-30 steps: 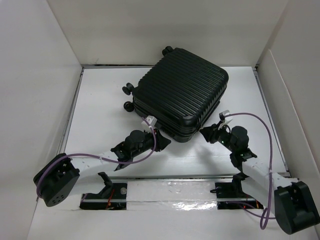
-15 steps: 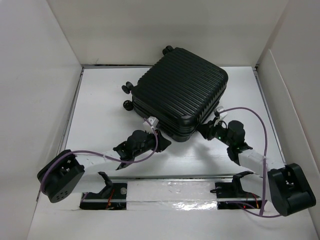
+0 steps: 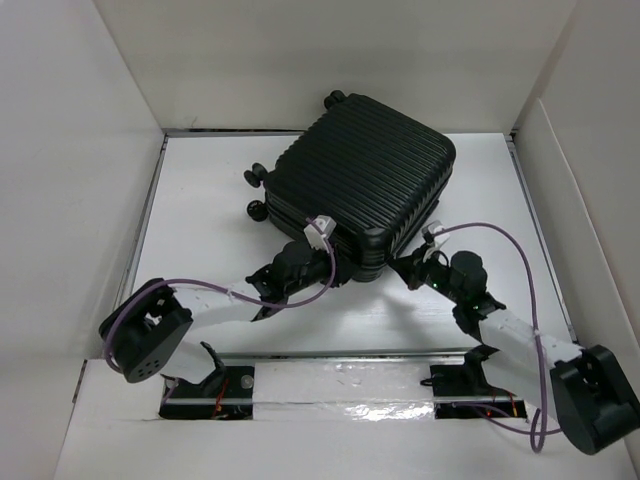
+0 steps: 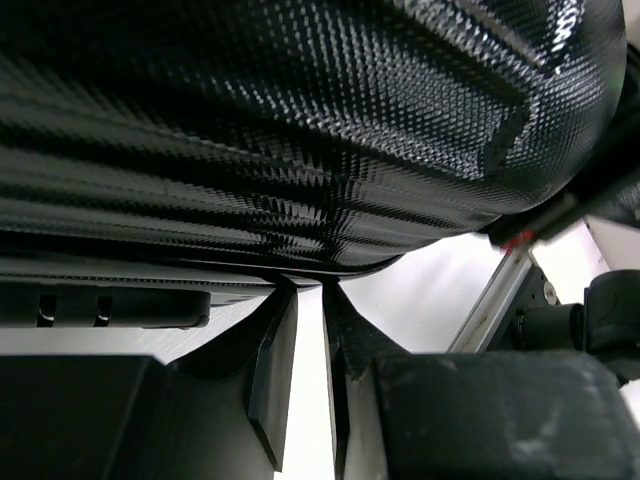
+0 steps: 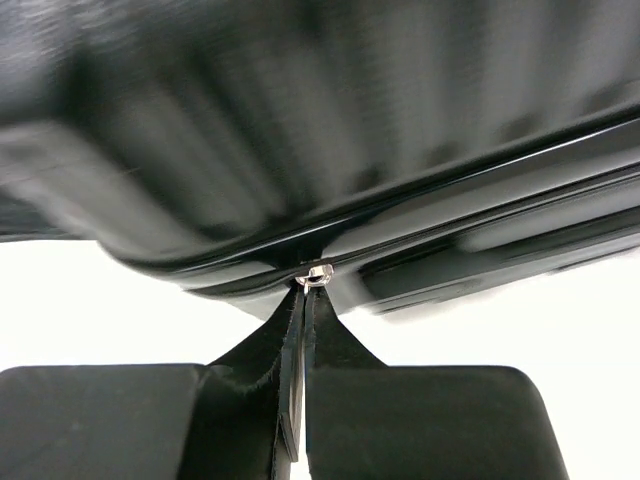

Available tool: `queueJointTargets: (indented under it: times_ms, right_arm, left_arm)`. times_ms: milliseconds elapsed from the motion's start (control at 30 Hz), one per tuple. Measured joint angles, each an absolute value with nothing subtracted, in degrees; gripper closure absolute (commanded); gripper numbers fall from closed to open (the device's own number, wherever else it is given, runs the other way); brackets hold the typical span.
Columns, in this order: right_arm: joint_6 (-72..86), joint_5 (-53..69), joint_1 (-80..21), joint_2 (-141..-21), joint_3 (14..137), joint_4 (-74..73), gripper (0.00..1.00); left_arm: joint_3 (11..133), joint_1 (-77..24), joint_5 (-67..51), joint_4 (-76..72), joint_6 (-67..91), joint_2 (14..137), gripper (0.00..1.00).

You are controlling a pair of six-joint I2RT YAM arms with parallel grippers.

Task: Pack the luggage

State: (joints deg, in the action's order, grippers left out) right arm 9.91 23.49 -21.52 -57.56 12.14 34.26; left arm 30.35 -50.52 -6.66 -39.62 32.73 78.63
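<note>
The luggage (image 3: 365, 180) is a black ribbed suitcase lying flat and closed in the middle of the table, with its caster wheels (image 3: 257, 211) pointing left. My left gripper (image 3: 338, 268) is at its near edge. In the left wrist view (image 4: 310, 292) the jaws stand a narrow gap apart with nothing between them, tips right under the shell (image 4: 300, 130). My right gripper (image 3: 398, 264) is at the near right corner. In the right wrist view (image 5: 305, 292) it is shut on the small silver zipper pull (image 5: 318, 274) at the suitcase's seam (image 5: 450, 190).
White walls (image 3: 80, 150) box in the table on the left, back and right. A metal rail (image 3: 340, 352) runs along the near edge by the arm bases. Purple cables (image 3: 500, 235) loop off both wrists.
My left arm has reached forward and to the right, bringing its gripper up to the suitcase's near edge. My right gripper has slid slightly left along the seam. The suitcase has barely moved.
</note>
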Motion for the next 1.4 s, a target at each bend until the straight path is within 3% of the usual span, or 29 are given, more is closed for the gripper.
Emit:
queueJointTargets:
  times_ms: [233,433,533,567,667,767,1133,1267,1400]
  right_arm:
    - [12.0,10.5,-34.7,-45.4,11.8,21.3,1.00]
    - [16.4,-8.2,-46.8,-43.2,11.8,17.5,1.00]
    - [17.6,-15.8,-49.9,-48.5,13.1,19.1,1.00]
    - [17.6,-17.7,-50.7,-50.9,14.3,19.7,1.00]
    - [17.9,-20.8,-51.9,-57.4,16.3,24.5,1.00]
    - [18.7,-19.6,-52.9,-60.7,17.2,28.4,1.00]
    - [19.8,-9.0,-53.6,-63.5,17.1,33.6,1.00]
    - [19.7,-7.5,-52.9,-63.5,17.0,33.9,1.00]
    - [19.7,-6.2,-52.3,-63.5,16.8,34.2,1.00]
  left_arm:
    - [36.4,-51.0,-8.1,-40.6,33.8,85.7,0.86]
    - [43.3,-53.3,-10.7,-37.5,34.8,91.2,0.85]
    - [45.9,-54.4,-10.3,-36.4,34.9,92.9,0.66]
    - [46.3,-54.5,-9.3,-36.2,35.1,92.9,0.50]
    - [45.9,-52.8,-8.4,-35.2,38.2,90.6,0.30]
    - [41.3,-50.6,-8.0,-34.3,39.2,84.7,0.24]
    - [36.1,-26.9,-4.9,-23.4,43.8,52.4,0.29]
    - [37.5,-16.1,-4.1,-21.8,46.3,54.0,0.24]
    - [43.5,-10.3,-5.4,-19.9,47.4,65.1,0.24]
